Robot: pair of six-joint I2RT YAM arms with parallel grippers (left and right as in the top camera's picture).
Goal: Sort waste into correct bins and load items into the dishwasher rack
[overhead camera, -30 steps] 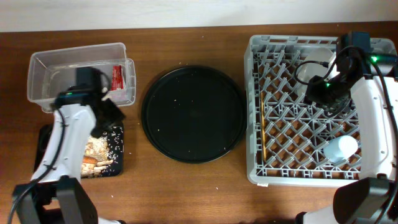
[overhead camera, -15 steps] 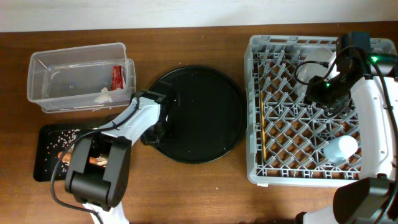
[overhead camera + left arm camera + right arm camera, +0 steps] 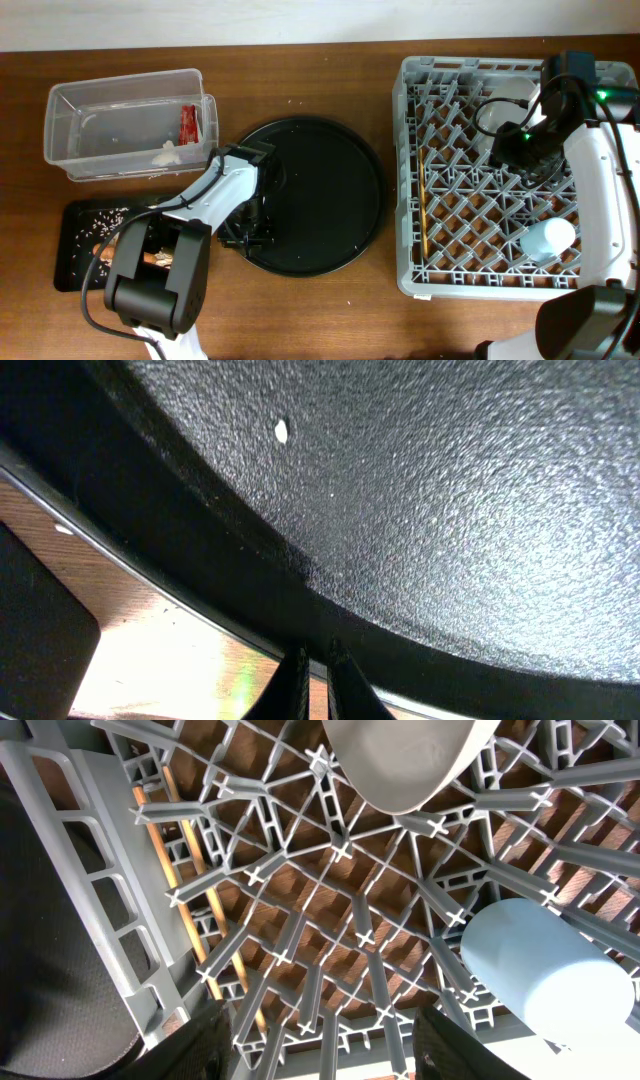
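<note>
The grey dishwasher rack [image 3: 500,265] is on the right. It holds the pinkish-white bowl [image 3: 507,100], the light blue cup [image 3: 548,240] and the wooden chopsticks [image 3: 423,200]. My right gripper [image 3: 525,150] hangs open and empty over the rack; its wrist view [image 3: 330,1055] shows the bowl [image 3: 400,760], the cup [image 3: 545,970] and the chopsticks [image 3: 200,890]. The clear tub [image 3: 70,110] holds the red wrapper [image 3: 188,122] and the tissue [image 3: 167,153]. The black rectangular tray [image 3: 75,275] holds rice scraps [image 3: 100,213]. My left gripper [image 3: 245,237] [image 3: 317,680] is shut at the round tray's rim. The plate is out of view.
The large round black tray [image 3: 315,195] lies between the bins and the rack, with a few white crumbs on it; its textured floor fills the left wrist view [image 3: 430,490]. My left arm crosses over the black rectangular tray's right end.
My left arm swung from the rectangular tray to the round tray's left rim, then slid down along it. The round tray has shifted slightly toward the front. The right arm has not moved.
</note>
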